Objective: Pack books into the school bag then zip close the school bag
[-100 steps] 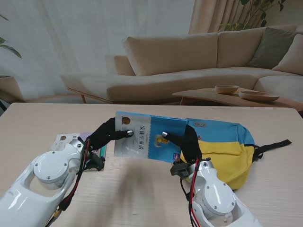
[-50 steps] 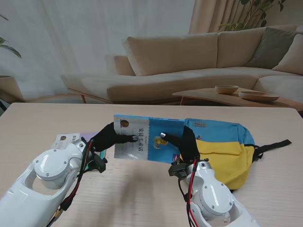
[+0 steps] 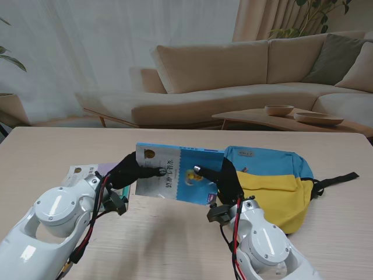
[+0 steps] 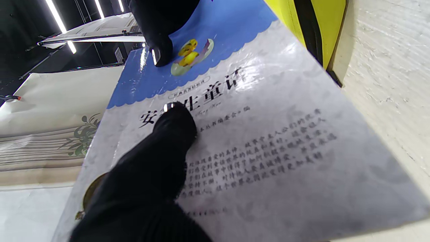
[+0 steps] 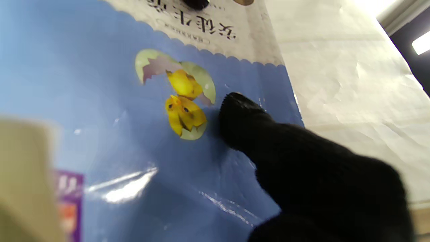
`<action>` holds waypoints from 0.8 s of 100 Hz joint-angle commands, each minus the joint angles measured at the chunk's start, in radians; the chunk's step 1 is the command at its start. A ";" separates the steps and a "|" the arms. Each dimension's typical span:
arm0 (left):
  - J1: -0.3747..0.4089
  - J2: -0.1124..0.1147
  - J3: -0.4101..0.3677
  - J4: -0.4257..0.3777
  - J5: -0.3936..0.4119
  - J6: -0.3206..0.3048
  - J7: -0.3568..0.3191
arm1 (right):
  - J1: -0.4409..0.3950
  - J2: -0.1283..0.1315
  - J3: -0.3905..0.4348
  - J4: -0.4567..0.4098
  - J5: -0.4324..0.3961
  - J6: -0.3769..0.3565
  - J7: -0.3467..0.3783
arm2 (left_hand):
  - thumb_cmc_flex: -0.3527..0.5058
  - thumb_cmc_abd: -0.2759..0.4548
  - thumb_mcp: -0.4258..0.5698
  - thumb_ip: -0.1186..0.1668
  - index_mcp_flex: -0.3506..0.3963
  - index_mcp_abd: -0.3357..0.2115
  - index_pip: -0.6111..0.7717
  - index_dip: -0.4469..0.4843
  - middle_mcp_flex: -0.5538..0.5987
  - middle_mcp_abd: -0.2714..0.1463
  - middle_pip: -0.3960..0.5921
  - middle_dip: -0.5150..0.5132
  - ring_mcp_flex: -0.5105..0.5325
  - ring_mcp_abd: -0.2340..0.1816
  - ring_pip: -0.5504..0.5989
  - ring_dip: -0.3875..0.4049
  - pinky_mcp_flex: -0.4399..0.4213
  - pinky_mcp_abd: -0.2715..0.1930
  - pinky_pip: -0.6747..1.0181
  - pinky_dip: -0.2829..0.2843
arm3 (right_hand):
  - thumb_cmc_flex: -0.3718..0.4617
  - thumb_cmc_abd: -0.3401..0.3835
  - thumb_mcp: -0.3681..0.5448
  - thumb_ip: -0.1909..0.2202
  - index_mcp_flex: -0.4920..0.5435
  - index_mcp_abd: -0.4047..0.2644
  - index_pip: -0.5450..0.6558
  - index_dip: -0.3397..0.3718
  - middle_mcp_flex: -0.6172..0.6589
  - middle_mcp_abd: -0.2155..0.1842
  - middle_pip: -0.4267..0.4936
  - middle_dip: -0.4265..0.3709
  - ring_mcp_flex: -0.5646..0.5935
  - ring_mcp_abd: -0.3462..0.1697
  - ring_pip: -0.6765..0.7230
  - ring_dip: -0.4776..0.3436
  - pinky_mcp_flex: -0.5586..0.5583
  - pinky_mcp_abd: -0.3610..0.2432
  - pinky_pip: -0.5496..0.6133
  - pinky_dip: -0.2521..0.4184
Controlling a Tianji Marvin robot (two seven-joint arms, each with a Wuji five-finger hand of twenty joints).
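Note:
A blue-and-white book [image 3: 175, 173] with a yellow chick on its cover is held up off the table, tilted, between both hands. My left hand [image 3: 135, 170] grips its white end, thumb pressed on the cover [image 4: 174, 121]. Gripping the blue end is my right hand [image 3: 222, 178], its thumb beside the chick [image 5: 242, 114]. The blue and yellow school bag [image 3: 274, 184] lies flat on the table just right of the book; whether its zip stands open I cannot tell. The other fingers of both hands are hidden behind the book.
More books [image 3: 87, 173] lie on the table under my left forearm, mostly hidden. A black bag strap [image 3: 341, 177] trails to the right. The wooden table [image 3: 175, 233] spreads nearer to me. A sofa and low table stand beyond the far edge.
The book has shifted a little to the left, both hands moving with it. The bag has stayed put.

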 commanded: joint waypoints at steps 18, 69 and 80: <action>0.052 -0.010 -0.025 -0.043 0.008 -0.036 0.016 | -0.014 0.030 0.029 -0.005 -0.068 0.020 0.129 | 0.162 0.147 0.132 0.042 0.205 -0.160 0.209 0.312 0.014 -0.064 0.201 0.147 0.083 0.011 0.196 0.098 0.039 0.039 0.081 0.110 | -0.252 0.024 -0.118 0.086 -0.258 -0.006 -0.300 0.134 -0.334 -0.076 -0.076 -0.027 -0.310 -0.122 -0.228 -0.068 -0.271 -0.034 -0.246 -0.075; 0.175 -0.021 -0.113 -0.105 0.048 -0.105 0.111 | -0.034 0.074 0.150 -0.009 -0.236 0.033 0.244 | 0.162 0.143 0.139 0.047 0.220 -0.160 0.214 0.385 0.028 -0.070 0.222 0.174 0.089 0.012 0.212 0.104 0.040 0.052 0.076 0.133 | -0.328 0.093 -0.281 0.098 -0.344 0.021 -0.287 0.074 -0.440 -0.088 -0.085 -0.038 -0.426 -0.154 -0.283 -0.095 -0.370 -0.080 -0.337 -0.136; 0.192 -0.022 -0.124 -0.109 0.069 -0.117 0.128 | -0.038 0.091 0.189 -0.006 -0.306 0.039 0.296 | 0.162 0.142 0.140 0.046 0.220 -0.160 0.214 0.389 0.027 -0.070 0.222 0.175 0.086 0.014 0.212 0.104 0.038 0.052 0.075 0.135 | -0.321 0.106 -0.292 0.104 -0.339 0.023 -0.286 0.073 -0.431 -0.086 -0.084 -0.039 -0.416 -0.150 -0.278 -0.093 -0.362 -0.079 -0.332 -0.135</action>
